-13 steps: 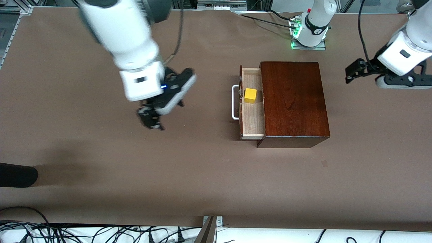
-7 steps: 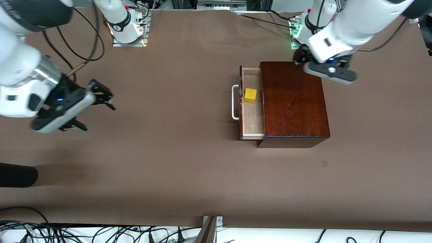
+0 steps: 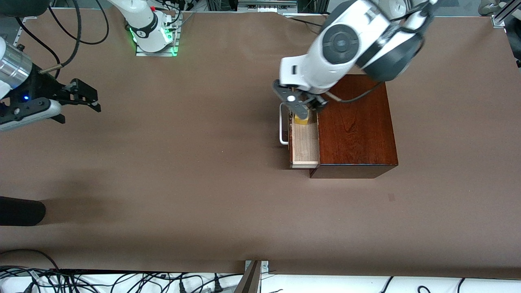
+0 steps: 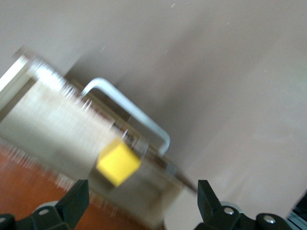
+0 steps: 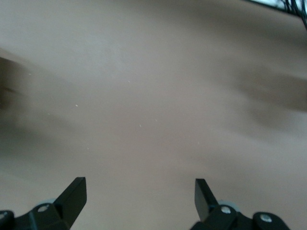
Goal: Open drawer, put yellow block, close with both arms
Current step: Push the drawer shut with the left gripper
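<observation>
Left gripper (image 3: 303, 106) swung over drawer (image 3: 304, 142); wide fingers (image 4: 74, 199) well above yellow block (image 4: 118, 162); right fingers (image 5: 72, 194) wide.

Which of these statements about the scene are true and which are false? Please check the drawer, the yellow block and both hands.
1. The drawer is pulled out of the wooden box. True.
2. The yellow block lies on the table beside the box. False: it sits in the drawer.
3. The left hand is open over the drawer. True.
4. The right hand holds the white handle. False: it is open over bare table toward the right arm's end.
</observation>
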`<control>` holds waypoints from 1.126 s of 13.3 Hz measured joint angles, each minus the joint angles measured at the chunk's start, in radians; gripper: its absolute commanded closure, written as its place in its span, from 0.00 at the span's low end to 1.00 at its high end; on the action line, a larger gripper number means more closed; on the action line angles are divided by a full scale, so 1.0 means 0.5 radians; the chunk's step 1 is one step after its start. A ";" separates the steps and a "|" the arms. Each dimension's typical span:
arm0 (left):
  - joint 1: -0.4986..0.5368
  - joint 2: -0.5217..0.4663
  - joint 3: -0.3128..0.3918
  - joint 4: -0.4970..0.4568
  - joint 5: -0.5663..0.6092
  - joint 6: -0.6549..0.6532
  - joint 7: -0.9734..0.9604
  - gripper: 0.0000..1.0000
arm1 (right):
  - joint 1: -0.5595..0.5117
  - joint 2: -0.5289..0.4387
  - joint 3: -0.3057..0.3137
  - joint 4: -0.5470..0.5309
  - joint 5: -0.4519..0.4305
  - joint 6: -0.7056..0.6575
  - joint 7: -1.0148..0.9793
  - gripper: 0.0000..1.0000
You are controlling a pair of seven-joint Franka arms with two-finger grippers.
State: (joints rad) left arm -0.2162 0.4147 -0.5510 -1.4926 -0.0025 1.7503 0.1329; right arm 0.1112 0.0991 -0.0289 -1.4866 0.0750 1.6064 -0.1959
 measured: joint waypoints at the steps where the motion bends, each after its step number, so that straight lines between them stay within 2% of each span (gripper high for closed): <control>1: -0.103 0.098 0.000 0.001 0.098 0.152 0.002 0.00 | 0.000 -0.035 -0.035 -0.052 -0.002 0.001 0.001 0.00; 4: -0.298 0.387 0.001 0.007 0.395 0.460 0.060 0.00 | 0.000 -0.083 -0.074 -0.148 -0.024 0.005 0.015 0.00; 7: -0.319 0.560 0.006 0.021 0.578 0.537 0.366 0.00 | 0.001 -0.082 -0.074 -0.176 -0.032 0.015 0.034 0.00; 10: -0.298 0.603 0.026 0.021 0.598 0.516 0.705 0.00 | 0.007 -0.082 -0.073 -0.183 -0.088 0.022 0.062 0.00; 15: -0.269 0.607 0.037 0.041 0.714 0.182 0.796 0.00 | 0.017 -0.075 -0.066 -0.188 -0.093 0.033 0.092 0.00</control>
State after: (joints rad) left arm -0.3505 0.7183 -0.5325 -1.4721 0.3543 1.8415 0.5311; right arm 0.1199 0.0615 -0.0617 -1.5806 0.0284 1.6229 -0.1498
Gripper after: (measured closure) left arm 0.000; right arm 0.000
